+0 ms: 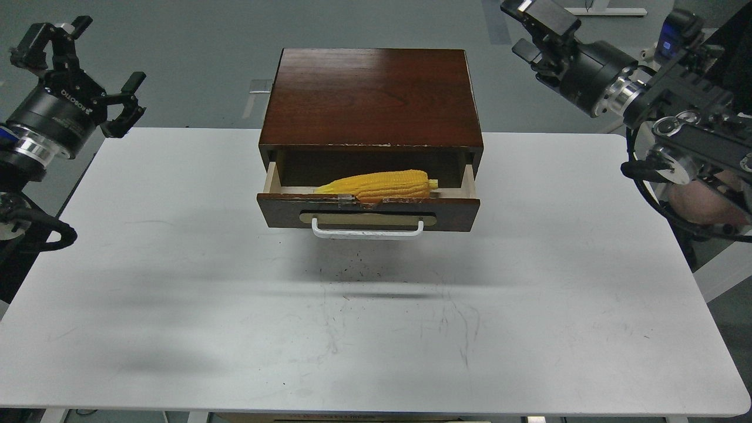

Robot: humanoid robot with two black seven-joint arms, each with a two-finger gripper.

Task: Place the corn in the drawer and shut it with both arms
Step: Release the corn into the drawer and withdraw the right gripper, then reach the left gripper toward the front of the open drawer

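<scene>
1. The corn (379,184), bright yellow with ribbed kernel rows and tapering leftward, is laid inside the pulled-out drawer (368,212).
2. The drawer's dark brown front is fitted with a white bar handle (367,230) on a tan oval plate.
3. The left gripper (88,64) is held spread and empty, clear of the white table (176,294).
4. The right gripper (537,23) is spread open.

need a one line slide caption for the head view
Corn lies in the open drawer of the cabinet on the white table; left gripper open and right gripper raised at the sides.
</scene>
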